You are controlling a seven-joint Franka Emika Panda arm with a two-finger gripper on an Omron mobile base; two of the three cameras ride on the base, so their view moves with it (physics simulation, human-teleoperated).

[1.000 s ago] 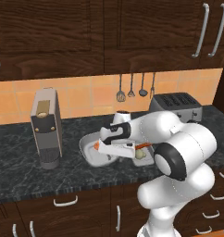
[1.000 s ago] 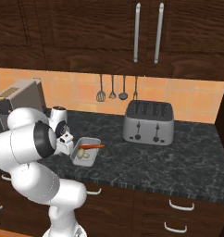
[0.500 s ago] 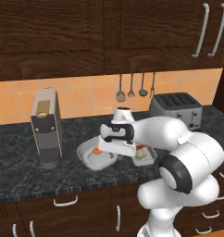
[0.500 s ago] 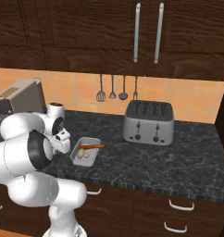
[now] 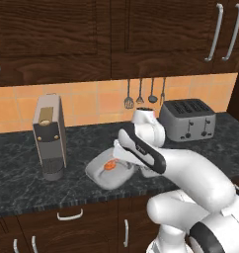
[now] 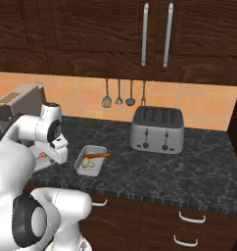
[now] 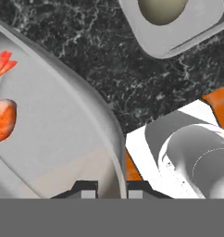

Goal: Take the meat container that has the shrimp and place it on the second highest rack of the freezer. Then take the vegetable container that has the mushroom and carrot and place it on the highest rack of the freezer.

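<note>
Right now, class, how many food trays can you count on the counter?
1. The shrimp tray is held in the gripper, off the counter, beside the coffee machine; the vegetable tray sits between it and the toaster. The arm might hide others.

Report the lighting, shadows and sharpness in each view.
Left base view: even, soft light, sharp all over; the arm hides part of the shrimp tray. Right base view: equally crisp, a faint shadow under the toaster. Hand view: close up, glare and a hard-edged shadow on the robot's white base, a soft shadow inside the tray by the shrimp.
</note>
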